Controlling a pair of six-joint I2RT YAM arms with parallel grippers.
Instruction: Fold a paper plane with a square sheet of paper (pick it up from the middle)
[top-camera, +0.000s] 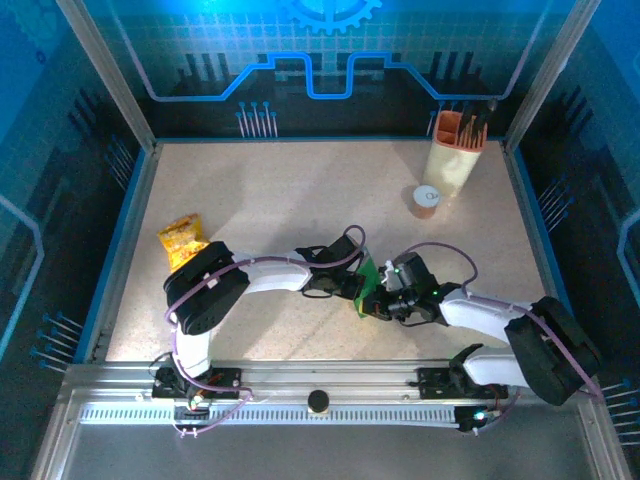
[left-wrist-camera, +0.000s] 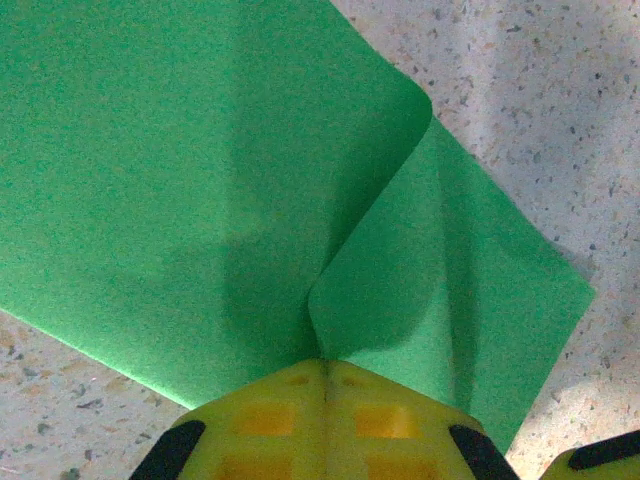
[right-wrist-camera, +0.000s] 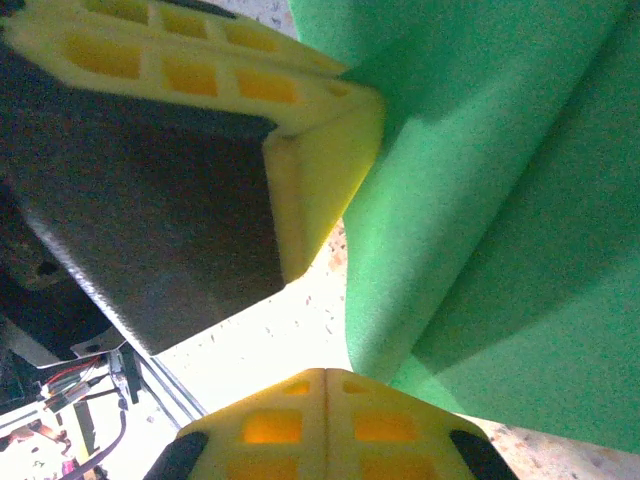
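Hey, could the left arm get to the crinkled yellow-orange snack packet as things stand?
Probably not right away: the left gripper is shut on the bright-green paper sheet, which the right gripper also seems to pinch. The snack packet lies close beside the left arm, by its elbow.

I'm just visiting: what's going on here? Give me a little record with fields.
Paper: green sheet, curled over itself
Left hand: shut, pinching the sheet
Right hand: shut on the same sheet
Also on table: yellow snack packet at left; tan cup holding tools at back right
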